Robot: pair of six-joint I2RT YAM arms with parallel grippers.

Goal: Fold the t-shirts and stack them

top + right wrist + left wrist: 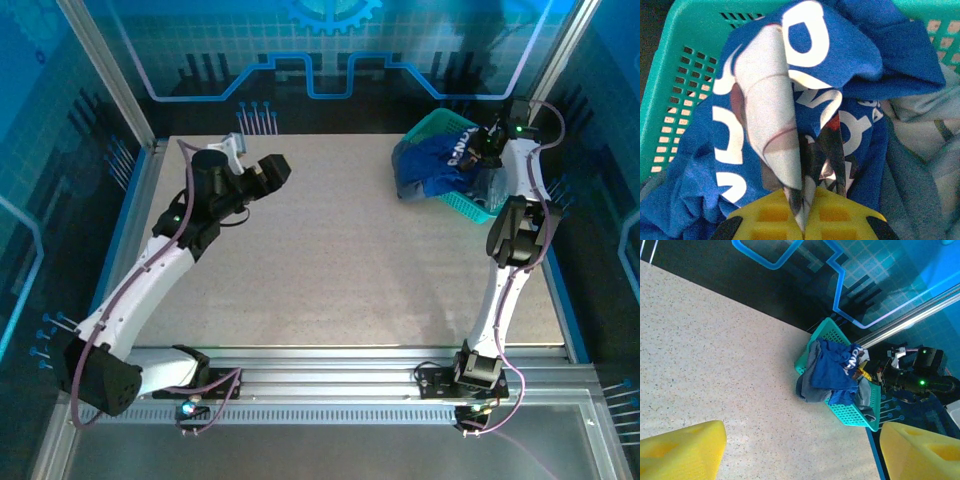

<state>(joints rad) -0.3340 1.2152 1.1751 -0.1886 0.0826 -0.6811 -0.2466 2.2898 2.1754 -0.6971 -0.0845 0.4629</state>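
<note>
A speckled beige table (330, 270) carries a teal plastic mesh basket (432, 122) at its far right corner, the walls perforated with small slots. Crumpled inside and spilling over the rim lie a royal blue t-shirt (860, 55) and, under it, a duller grey-blue t-shirt (806, 385), both soft cloth. The blue one's print has big white letters, too creased to read. The right gripper (804, 215) is clenched on a fold of that print. The left gripper (272, 170) hangs spread wide over bare table, holding nothing.

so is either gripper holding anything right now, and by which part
The right gripper pinches the royal blue t-shirt by a bunched fold of its printed area, over the basket. The left gripper is open, holding nothing.
</note>
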